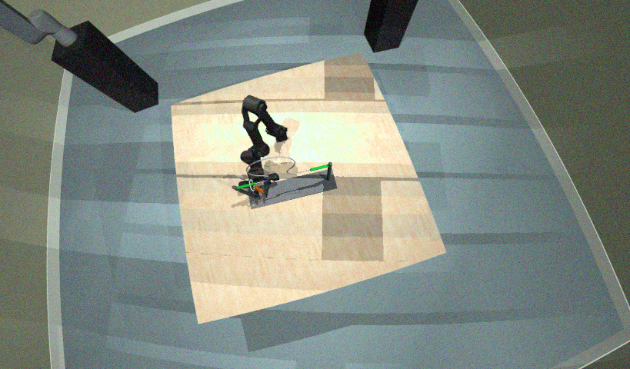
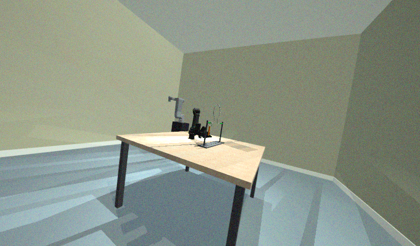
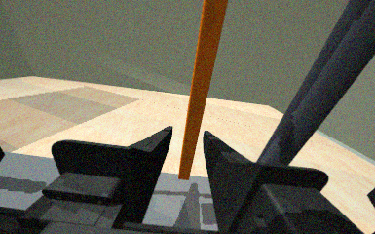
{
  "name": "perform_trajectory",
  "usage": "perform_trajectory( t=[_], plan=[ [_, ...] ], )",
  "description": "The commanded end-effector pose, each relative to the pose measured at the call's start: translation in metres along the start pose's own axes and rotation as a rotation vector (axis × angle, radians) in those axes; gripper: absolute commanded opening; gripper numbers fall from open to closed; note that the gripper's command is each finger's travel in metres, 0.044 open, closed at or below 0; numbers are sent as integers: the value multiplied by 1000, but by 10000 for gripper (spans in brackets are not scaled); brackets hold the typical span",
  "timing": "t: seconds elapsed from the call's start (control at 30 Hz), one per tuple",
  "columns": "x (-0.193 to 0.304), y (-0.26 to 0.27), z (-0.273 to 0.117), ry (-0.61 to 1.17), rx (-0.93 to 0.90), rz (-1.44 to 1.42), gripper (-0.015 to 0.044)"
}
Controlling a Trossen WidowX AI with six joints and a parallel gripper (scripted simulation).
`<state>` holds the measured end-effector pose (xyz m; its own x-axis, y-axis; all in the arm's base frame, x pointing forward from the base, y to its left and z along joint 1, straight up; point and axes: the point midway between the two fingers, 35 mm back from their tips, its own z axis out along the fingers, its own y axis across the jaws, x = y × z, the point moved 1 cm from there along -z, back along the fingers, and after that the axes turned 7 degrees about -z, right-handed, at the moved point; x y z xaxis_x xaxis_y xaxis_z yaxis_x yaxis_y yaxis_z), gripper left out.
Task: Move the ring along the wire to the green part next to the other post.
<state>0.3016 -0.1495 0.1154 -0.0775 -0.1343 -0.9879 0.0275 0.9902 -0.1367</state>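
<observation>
The ring (image 1: 254, 186) (image 2: 210, 123) hangs on the green part by the left post (image 1: 245, 191) (image 2: 205, 134) (image 3: 320, 83) in the top view. Its orange handle (image 1: 259, 189) (image 2: 209, 130) (image 3: 201, 73) hangs down, slightly slanted in the wrist view. My gripper (image 3: 188, 132) is partly open. The handle's lower part shows between the fingers, with a gap on each side; I cannot tell how deep it lies between them. The far green part (image 1: 320, 167) (image 2: 220, 123) is beside the other post (image 1: 328, 172) (image 2: 221, 132). The ring is hidden in the wrist view.
The thin grey wire loops high between the green parts, above my forearm in the top view. The dark base plate (image 1: 292, 188) lies under the posts on the wooden table (image 1: 263, 274) (image 2: 181, 152). The left post stands close to my right finger in the wrist view.
</observation>
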Motion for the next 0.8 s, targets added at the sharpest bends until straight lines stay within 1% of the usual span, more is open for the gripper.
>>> perform_trajectory(
  t=[0.0,0.23,0.4,0.47,0.67,0.77],
  plan=[
    [0,0,0,-1,3,2,160],
    [0,0,0,-1,3,2,160],
    [0,0,0,0,0,0,29],
    [0,0,0,0,0,0,15],
    [0,0,0,0,0,0,-142],
    [0,0,0,0,0,0,-150]
  ],
)
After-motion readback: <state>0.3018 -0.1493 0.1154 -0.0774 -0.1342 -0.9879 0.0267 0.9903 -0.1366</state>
